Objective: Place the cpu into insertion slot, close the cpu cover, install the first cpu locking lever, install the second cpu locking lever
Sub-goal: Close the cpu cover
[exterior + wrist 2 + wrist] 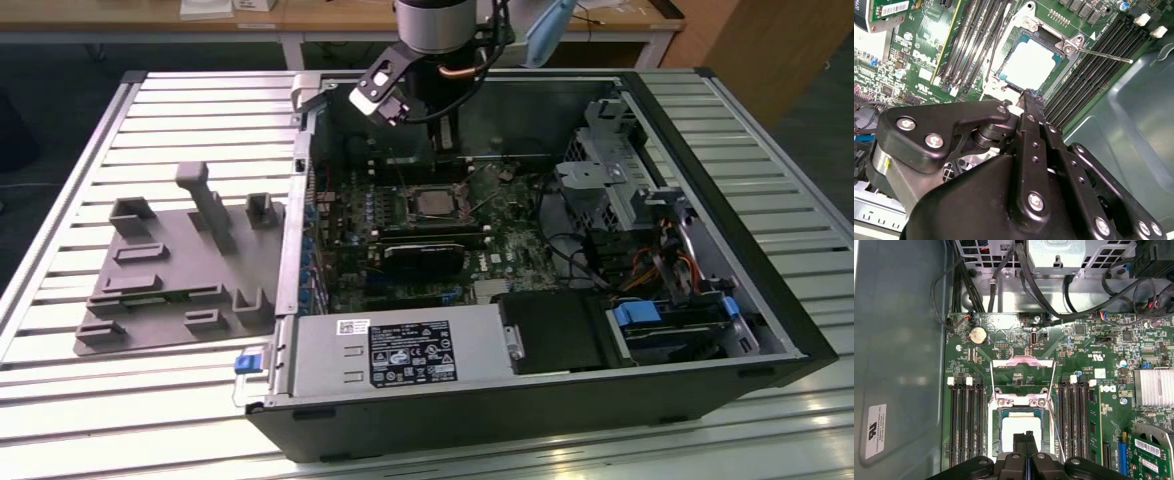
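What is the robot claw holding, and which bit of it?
Nothing. The gripper is shut and empty, over the cpu.

In the first wrist view, one side of the small flat pale silver-grey square cpu (1021,426) is covered by the black metal hand (1025,440), and that side of the square black insertion slot with its silvery rim (995,412) is hidden with it. In the second wrist view, a corner of the cpu (1029,62) is concealed behind the hand (1026,95), whose body is cut off by the picture's edge. In the exterior view, the grey robot arm (434,25) is cut off above the far edge of the slatted metal counter (160,100). The counter's side edges are also cropped, and the cpu (430,203) is too small for its seating to be judged.
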{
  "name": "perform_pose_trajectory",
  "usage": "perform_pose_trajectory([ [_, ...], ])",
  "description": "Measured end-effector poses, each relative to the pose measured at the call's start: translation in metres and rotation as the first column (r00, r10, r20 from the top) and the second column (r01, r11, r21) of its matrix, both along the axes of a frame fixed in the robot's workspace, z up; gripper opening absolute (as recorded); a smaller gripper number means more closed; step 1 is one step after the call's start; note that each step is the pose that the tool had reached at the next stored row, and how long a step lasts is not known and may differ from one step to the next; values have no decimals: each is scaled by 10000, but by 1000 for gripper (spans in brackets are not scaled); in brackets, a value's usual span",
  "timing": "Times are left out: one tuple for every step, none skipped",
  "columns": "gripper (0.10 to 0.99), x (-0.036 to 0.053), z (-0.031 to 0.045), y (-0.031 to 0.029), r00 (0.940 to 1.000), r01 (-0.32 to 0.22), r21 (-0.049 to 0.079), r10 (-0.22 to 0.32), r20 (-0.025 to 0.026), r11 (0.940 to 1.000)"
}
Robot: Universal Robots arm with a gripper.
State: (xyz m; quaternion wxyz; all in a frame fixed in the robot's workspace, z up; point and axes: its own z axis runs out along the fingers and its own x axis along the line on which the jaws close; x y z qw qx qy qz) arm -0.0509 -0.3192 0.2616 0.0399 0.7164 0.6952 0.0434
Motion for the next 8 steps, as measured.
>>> perform_pose_trajectory([
  [102, 0, 7, 0, 10000, 0, -5, 0, -3, 10000],
  [102, 0, 15, 0, 10000, 0, -4, 0, -2, 10000],
  [102, 0, 24, 0, 10000, 0, -2, 0, -1, 10000],
  [102, 0, 33, 0, 10000, 0, -1, 0, -1, 10000],
  [102, 0, 33, 0, 10000, 0, 1, 0, 1, 10000],
  [102, 0, 33, 0, 10000, -1, 1, 1, 1, 10000],
  [102, 0, 33, 0, 10000, -1, 1, 1, 0, 10000],
  [102, 0, 33, 0, 10000, -1, 1, 1, 0, 10000],
])
